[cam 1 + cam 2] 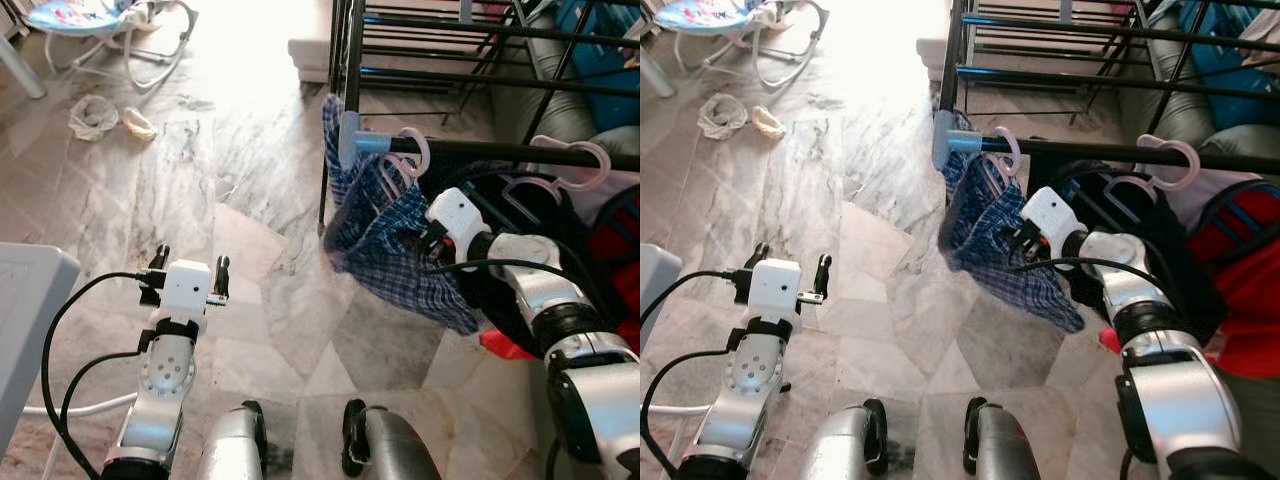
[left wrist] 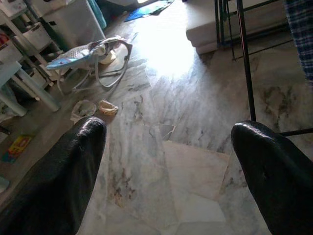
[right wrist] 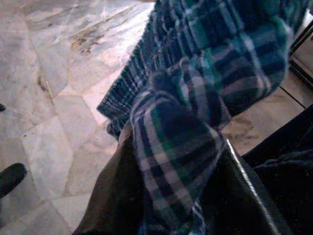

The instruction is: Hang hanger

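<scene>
A blue plaid garment (image 1: 400,250) hangs on a pink hanger whose hook (image 1: 414,152) sits over the black rail (image 1: 500,152) of a drying rack. My right gripper (image 1: 426,246) reaches into the garment just below the rail. In the right wrist view the bunched plaid cloth (image 3: 181,147) is pinched between the two dark fingers (image 3: 112,196). A second pink hanger (image 1: 578,160) with a dark garment hangs further right on the same rail. My left gripper (image 1: 190,264) is held low over the marble floor, left of the rack, with its fingers (image 2: 63,181) wide open and nothing between them.
The rack's black post (image 1: 352,60) and upper bars stand ahead on the right. A baby bouncer (image 1: 110,20) and small cloth bundles (image 1: 95,116) lie at the far left. A grey table (image 1: 30,290) is near my left arm, and red fabric (image 1: 612,240) at the right edge.
</scene>
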Robot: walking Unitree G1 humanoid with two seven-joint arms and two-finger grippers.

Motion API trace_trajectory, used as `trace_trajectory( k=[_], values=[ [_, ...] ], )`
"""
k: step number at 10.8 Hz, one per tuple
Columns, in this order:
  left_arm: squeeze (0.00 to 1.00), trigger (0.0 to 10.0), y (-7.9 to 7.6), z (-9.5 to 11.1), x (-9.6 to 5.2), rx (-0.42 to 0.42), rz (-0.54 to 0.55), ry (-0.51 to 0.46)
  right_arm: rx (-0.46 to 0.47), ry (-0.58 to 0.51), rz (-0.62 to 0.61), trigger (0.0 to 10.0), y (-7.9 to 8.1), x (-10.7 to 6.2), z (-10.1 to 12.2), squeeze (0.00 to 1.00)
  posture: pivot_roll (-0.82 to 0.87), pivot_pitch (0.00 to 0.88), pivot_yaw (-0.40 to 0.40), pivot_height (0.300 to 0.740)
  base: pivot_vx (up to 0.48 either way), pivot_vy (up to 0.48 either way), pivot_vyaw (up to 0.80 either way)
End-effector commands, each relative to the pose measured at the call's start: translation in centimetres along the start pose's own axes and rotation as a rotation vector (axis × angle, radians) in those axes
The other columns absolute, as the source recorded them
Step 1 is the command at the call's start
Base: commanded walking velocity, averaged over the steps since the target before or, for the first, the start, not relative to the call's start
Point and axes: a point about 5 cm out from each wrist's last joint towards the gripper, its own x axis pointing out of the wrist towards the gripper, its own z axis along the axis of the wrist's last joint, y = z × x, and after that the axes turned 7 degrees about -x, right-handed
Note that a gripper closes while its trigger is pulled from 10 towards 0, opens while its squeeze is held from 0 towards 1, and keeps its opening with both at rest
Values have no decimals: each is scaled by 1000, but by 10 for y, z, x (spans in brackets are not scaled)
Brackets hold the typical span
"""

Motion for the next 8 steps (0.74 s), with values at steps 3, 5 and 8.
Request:
trace_trajectory(
  k=[3,5,8],
  values=[
    [0,10000,-1,-7,-3,5,-11,33,17,-3,-57,0,-6,0,0,0,4,227,-17,740,0,0,0],
    [0,10000,-1,-7,-2,3,-19,34,30,-61,-109,0,-7,1,6,0,7,226,-10,740,0,0,0],
    [0,10000,-12,8,-2,-94,-116,-28,85,-123,-133,0,1,0,2,0,8,223,-12,740,0,0,0]
  ],
)
